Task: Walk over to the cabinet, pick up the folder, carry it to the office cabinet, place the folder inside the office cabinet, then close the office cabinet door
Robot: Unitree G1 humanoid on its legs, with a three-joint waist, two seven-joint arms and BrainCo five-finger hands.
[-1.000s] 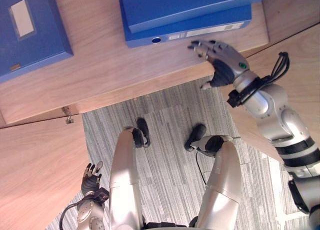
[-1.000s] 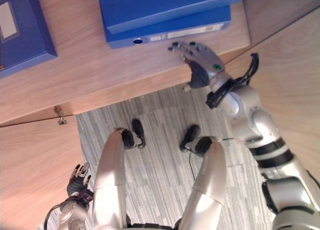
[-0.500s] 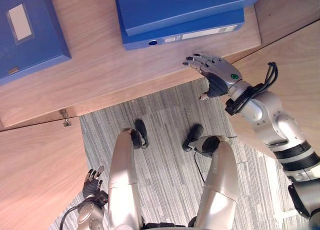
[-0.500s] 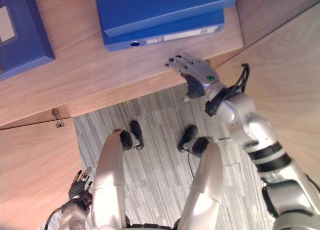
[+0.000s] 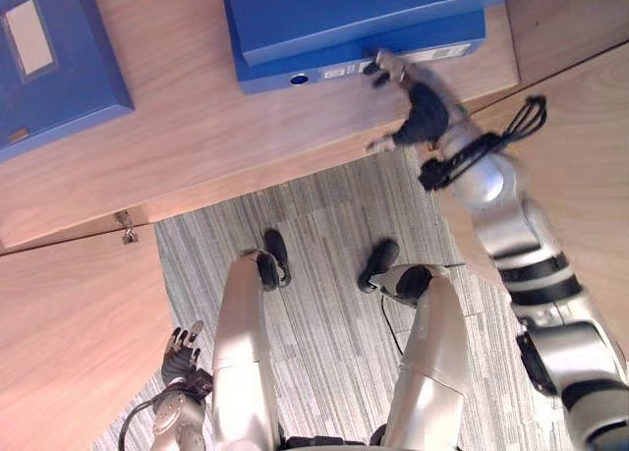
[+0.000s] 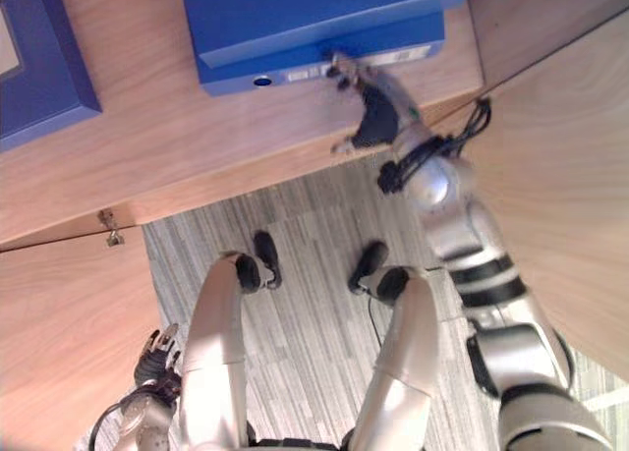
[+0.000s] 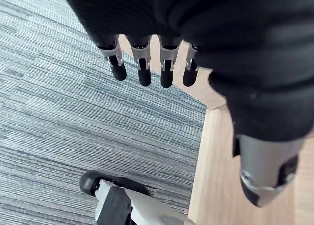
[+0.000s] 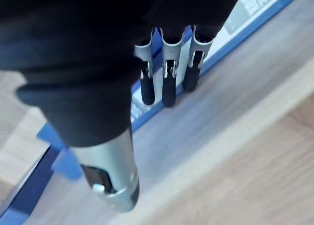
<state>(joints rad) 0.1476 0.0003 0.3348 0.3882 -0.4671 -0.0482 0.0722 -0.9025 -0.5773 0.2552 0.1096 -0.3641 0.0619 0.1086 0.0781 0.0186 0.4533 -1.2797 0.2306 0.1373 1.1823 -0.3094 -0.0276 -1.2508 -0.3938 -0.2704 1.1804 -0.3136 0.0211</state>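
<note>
As folder lies flat, spine crosswise

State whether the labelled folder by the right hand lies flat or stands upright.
Flat: the folder lies on the shelf, spine toward the right hand.

One wooden shelf is carrying three blue folders: top folder, lower folder, single folder. Two hands are showing: left hand, right hand.

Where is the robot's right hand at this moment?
In the left eye view, the right hand is at upper right, over the front edge of the wooden shelf, fingers straight, with their tips at the labelled spine of the lower blue folder.
</note>
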